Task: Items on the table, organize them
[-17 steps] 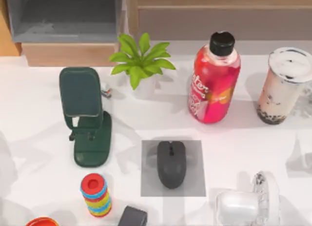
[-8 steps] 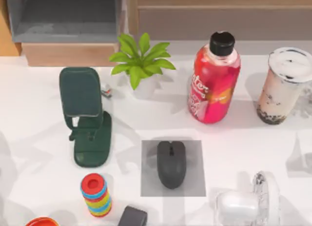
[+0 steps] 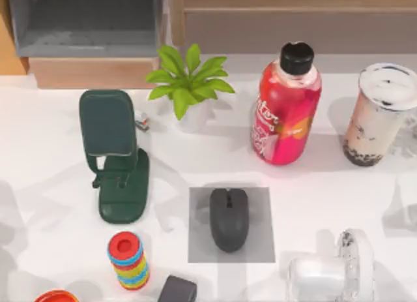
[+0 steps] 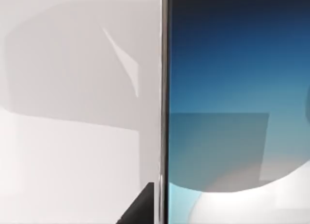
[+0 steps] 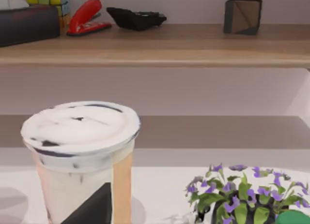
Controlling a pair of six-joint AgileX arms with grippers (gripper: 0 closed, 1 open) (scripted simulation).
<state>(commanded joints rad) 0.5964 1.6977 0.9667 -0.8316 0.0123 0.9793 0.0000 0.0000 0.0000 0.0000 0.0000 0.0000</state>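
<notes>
Sitting on a flat grey square mat (image 3: 231,224), the smooth rounded mouse (image 3: 229,218); fingers' state unclear.

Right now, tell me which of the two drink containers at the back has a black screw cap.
The red bottle, standing between the potted plant and the milk-tea cup. The cup has a flat white lid instead.

Matt mouse (image 3: 229,218) — glossy smartphone (image 4: 232,88), smooth table (image 3: 326,184)
</notes>
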